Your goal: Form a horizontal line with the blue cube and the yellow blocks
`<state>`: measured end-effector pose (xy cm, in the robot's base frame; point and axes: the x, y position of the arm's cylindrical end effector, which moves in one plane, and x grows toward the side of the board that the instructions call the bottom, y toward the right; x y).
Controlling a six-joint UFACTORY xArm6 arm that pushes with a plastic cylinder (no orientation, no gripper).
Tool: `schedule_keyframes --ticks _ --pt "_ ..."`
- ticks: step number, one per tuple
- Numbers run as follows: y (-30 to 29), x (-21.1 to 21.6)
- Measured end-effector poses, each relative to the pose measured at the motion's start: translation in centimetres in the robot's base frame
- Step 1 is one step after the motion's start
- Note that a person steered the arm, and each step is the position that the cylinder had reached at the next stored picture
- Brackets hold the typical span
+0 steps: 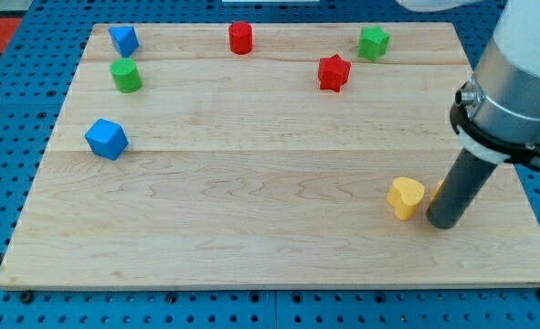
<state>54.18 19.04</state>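
Near the counter's right edge, toward its bottom-right corner, my tip rests on the wood. The rod has no end effector to spread or press together — only the dark rod under a grey collar. Just to the view's left of the tip sits a yellow heart, very close to the rod; whether they touch I cannot tell. A sliver of orange-yellow shows at the rod's left side, behind it; I cannot make out its shape.

The blue cube lies near the left edge, about halfway up, well apart from the yellow heart and the tip. A second blue block sits in the top-left corner, its shape unclear. Just below that one stands a green cylinder.

Along the top edge, a red cylinder stands near the middle and a green star sits toward the top-right corner. A red star lies between those two, a little lower — all well apart from the tip.
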Motion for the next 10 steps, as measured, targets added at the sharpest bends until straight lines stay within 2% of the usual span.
schedule_keyframes --ticks 1,2,5,7,9,10 --pt "1.3 -1.2" --pt "5.1 -1.2" --pt "2.3 -7.9" --pt "8.3 -10.0" --pt "2.8 -12.3" --pt "2.7 -12.6"
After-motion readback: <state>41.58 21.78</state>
